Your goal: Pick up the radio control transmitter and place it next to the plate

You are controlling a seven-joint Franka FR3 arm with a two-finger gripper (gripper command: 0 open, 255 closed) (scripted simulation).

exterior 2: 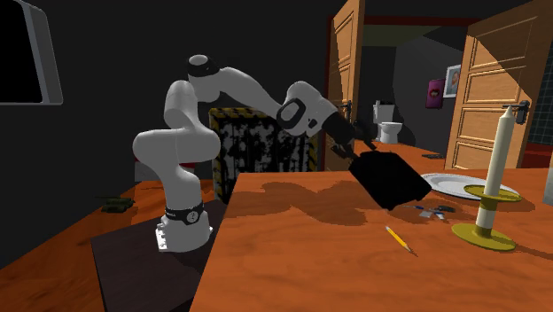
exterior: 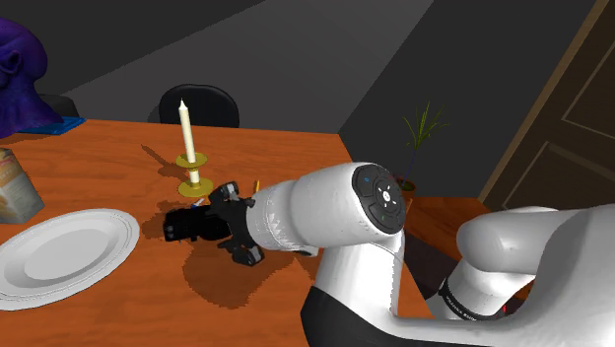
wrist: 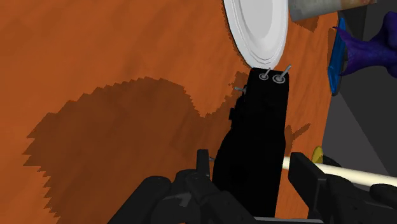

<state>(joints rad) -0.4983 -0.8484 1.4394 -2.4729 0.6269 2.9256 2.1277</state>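
Note:
The radio control transmitter [exterior 2: 390, 178] is a flat black box with two small silver knobs at its far end [wrist: 272, 77]. My gripper [exterior 2: 359, 152] is shut on its near end and holds it tilted a little above the orange-brown table. In the wrist view both black fingers [wrist: 306, 176] clasp the transmitter [wrist: 254, 140], whose far end points at the rim of the white plate [wrist: 257, 32]. In the shoulder view the transmitter [exterior: 190, 223] hangs just right of the plate [exterior: 59, 251], with the gripper [exterior: 229, 229] to the right of it.
A tall white candle in a yellow holder [exterior: 187, 138] stands just beyond the gripper. A pencil [exterior 2: 397, 237] and small bits [exterior 2: 434, 210] lie on the table. A carton [exterior: 15, 187] and a purple figure [exterior: 20, 79] stand past the plate.

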